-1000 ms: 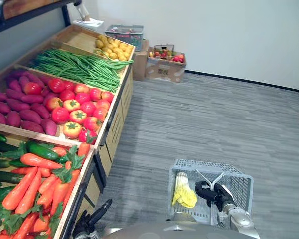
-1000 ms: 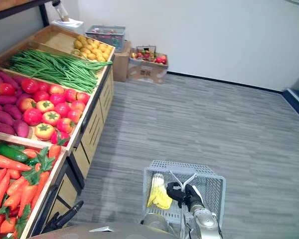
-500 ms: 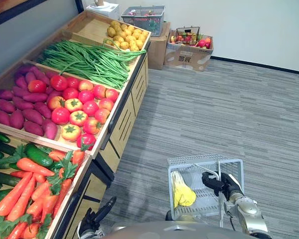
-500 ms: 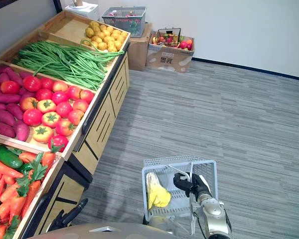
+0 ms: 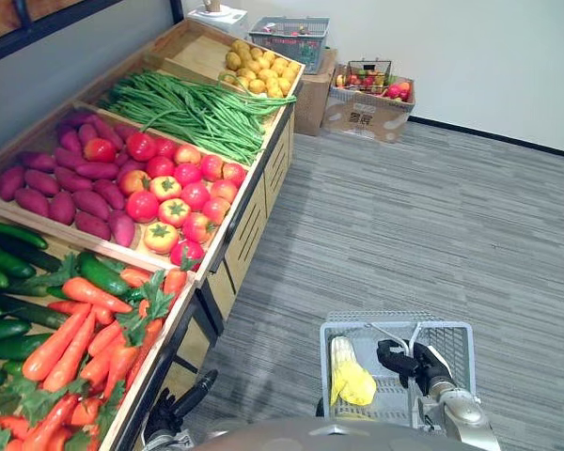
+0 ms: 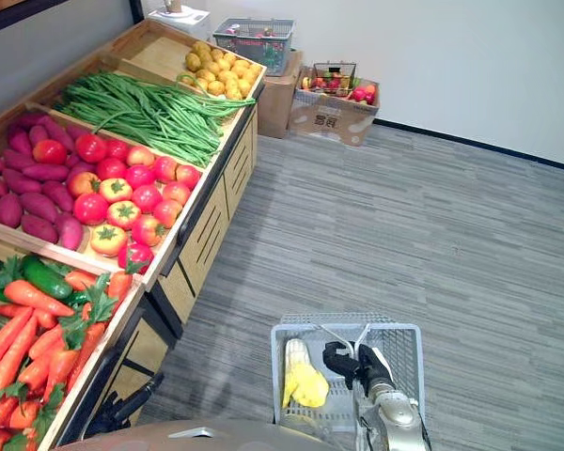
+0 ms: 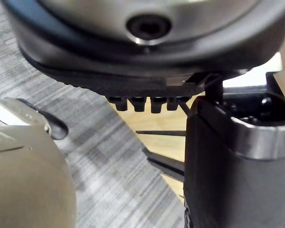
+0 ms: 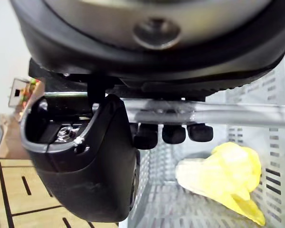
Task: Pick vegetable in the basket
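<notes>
One yellow vegetable [image 5: 350, 381] already lies in the grey basket [image 5: 352, 327], which the right hand [image 5: 409, 362] carries, fingers curled round its handle. Left hand [image 5: 183, 406] hangs relaxed and holds nothing; picking next means reaching toward the bench [image 5: 244, 235], perhaps the carrots [image 5: 70, 343].

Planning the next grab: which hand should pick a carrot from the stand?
Left. The left hand hangs free beside the stand, near the carrots; the right hand is curled round the basket handle, on the far side.
</notes>
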Motion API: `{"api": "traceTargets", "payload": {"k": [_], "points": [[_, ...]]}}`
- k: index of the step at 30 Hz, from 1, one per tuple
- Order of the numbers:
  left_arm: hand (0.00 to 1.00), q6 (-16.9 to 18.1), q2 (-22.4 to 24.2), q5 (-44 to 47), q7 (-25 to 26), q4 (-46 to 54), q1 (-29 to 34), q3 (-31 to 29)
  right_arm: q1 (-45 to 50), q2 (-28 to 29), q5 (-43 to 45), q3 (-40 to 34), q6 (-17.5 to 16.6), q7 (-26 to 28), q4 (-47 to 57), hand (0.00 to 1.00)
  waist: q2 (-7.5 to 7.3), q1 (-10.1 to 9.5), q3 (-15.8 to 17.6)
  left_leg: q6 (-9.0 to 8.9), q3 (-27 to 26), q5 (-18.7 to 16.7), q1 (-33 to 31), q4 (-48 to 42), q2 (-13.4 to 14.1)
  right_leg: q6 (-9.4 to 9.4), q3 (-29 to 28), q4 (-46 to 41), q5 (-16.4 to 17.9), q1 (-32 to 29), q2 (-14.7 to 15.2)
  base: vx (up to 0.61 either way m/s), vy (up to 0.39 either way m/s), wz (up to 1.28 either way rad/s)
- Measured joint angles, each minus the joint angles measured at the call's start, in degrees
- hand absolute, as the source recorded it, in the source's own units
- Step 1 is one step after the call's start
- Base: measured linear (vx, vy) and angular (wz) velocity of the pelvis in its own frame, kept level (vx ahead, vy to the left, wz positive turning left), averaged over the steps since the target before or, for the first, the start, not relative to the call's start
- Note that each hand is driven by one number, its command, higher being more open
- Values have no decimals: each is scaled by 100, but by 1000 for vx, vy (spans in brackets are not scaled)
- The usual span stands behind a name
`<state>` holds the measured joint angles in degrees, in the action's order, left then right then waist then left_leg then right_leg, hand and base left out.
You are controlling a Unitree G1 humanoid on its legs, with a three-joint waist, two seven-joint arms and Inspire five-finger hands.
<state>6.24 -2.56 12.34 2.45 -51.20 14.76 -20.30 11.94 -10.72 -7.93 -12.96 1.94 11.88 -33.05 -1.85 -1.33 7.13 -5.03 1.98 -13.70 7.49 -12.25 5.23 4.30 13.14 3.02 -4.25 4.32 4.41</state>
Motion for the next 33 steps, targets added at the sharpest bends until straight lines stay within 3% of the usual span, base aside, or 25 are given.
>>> {"api": "traceTargets", "payload": {"k": [3,6,8,13,22,26,29,32,33], "points": [[100,-1,-9,5,9,1,-20,-25,13,-1,14,-51,0,-6,0,0,45,-27,114,-75,-104,-44,-323,-735,64,-77,208,0,91,166,38,-100,-13,37],[100,-2,17,23,3,1,1,-23,47,-3,12,-251,0,-11,1,0,84,-39,168,-143,-854,2,-509,-1076,249,-101,433,18,117,312,71,-72,-1,42],[100,-2,59,26,0,1,-8,-23,61,-5,0,-408,1,-93,2,0,139,-36,178,-48,-1689,40,-487,-820,378,-89,611,21,112,312,114,-94,35,42],[100,-16,61,-1,1,-3,-14,-29,53,12,-6,-407,5,-109,3,0,30,-90,263,182,-1730,385,-315,121,44,28,722,146,-82,261,275,-49,46,28],[100,-37,41,-181,-21,-8,-42,-14,-3,11,-53,-332,-3,-114,5,0,69,-142,256,225,-2094,513,-305,339,-57,74,930,133,-42,283,437,20,42,10],[100,-53,44,-181,-67,-9,-142,14,-47,16,-87,-278,-2,-116,3,0,16,-160,237,221,-2460,504,-302,351,-71,132,1017,59,27,284,534,42,59,12],[100,-61,38,-179,-57,-9,-108,10,-58,33,-87,-136,-2,-117,-5,0,-47,-193,217,235,-2597,401,-241,346,-64,202,1014,-261,248,199,617,41,52,1],[100,-173,17,-134,-111,-12,-34,-20,-72,46,-85,-42,-2,-113,-35,0,-220,-279,135,327,-2650,115,-180,166,-150,338,906,-1614,991,-256,1017,92,103,1],[100,-201,-5,-120,-135,-13,-6,-41,-77,47,-85,-41,-2,-112,-52,0,-265,-282,124,316,-2620,43,-167,107,-178,355,907,-1836,1092,-298,1104,120,92,22]]}}
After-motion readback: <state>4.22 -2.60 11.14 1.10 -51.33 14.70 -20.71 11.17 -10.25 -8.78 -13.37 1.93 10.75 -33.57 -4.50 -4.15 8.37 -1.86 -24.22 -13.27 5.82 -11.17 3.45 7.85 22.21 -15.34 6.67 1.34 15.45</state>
